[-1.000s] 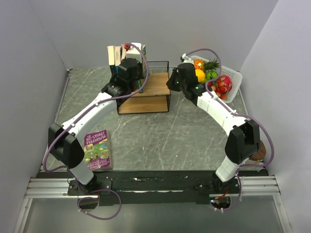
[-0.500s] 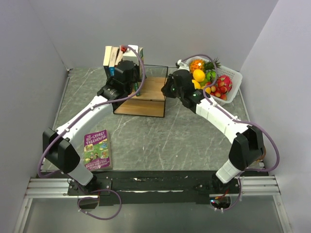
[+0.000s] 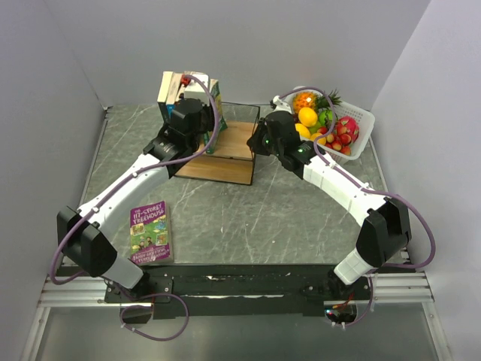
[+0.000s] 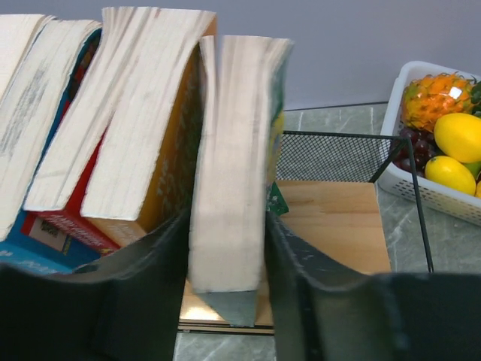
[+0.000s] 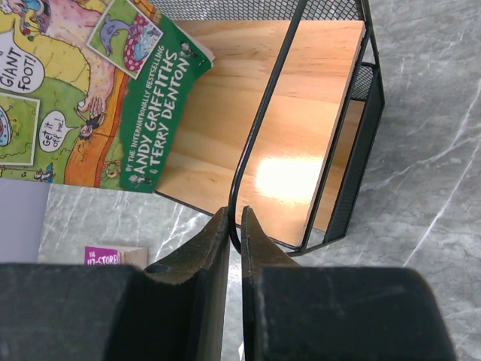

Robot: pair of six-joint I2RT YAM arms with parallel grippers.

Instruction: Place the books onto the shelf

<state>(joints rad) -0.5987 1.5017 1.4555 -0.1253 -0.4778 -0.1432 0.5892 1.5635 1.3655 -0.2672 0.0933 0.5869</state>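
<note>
One green-covered book stands upright on the shelf between the fingers of the left gripper; they flank its page edge closely, but I cannot tell whether they press it or stand just clear. More books lean just left of that gripper; a white fruit basket sits off to its right; a purple Treehouse book lies flat well behind it, near that arm's base. The right gripper is pinched together on the shelf's thin black wire frame; the wooden boards lie straight ahead of its fingertips.
</note>
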